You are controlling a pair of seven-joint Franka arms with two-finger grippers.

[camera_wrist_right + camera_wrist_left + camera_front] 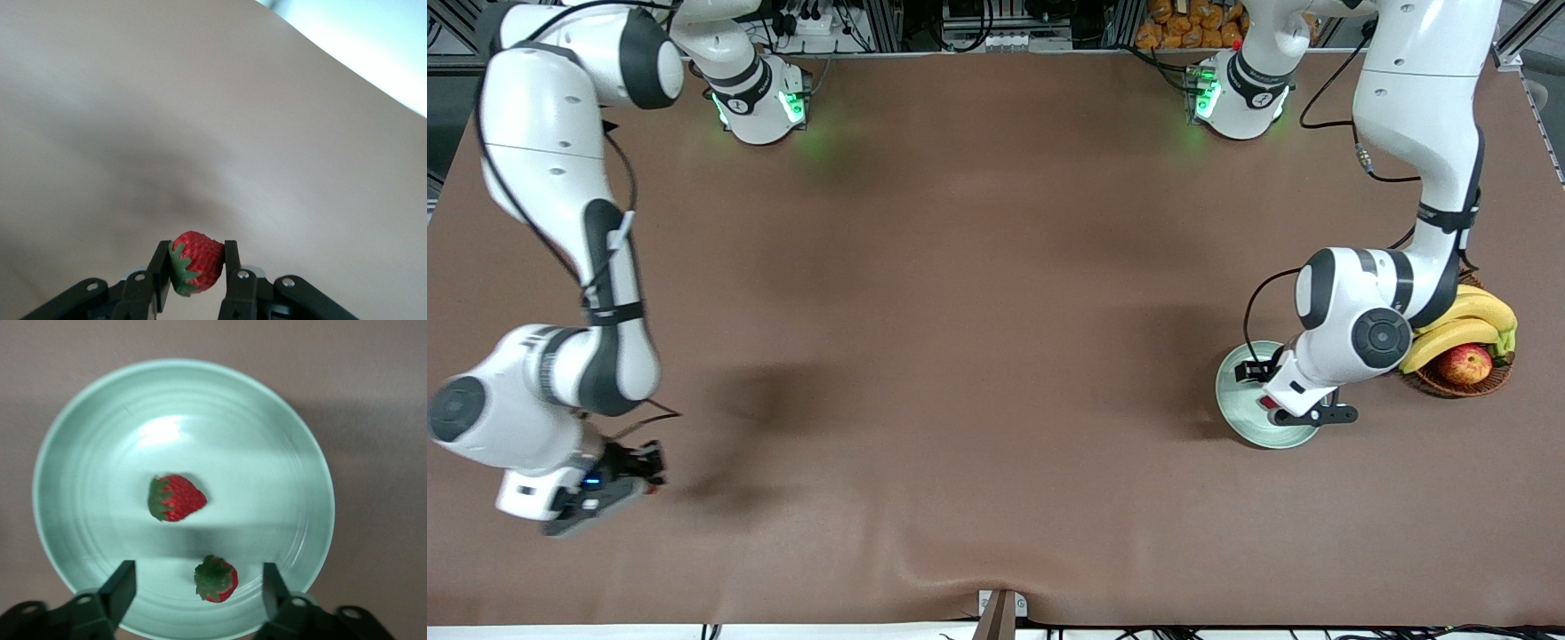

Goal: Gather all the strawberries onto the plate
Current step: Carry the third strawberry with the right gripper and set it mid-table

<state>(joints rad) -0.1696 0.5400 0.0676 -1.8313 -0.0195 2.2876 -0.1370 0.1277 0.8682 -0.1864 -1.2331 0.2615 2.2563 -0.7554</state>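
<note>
Now two strawberries (175, 498) lie in the plate (80, 440) under the spread left pincer (197, 590), evidently just dropped; the right pincer (197, 263), over the desk (978, 311), pinches the third strawberry (195, 262) for delivery.

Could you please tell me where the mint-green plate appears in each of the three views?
Front view: the plate lies at the left arm's end of the table, beside the fruit basket, partly covered by the left gripper.
Left wrist view: it fills the picture, holding two strawberries.
Right wrist view: not in it.
Shared landmark: the brown table.
</note>
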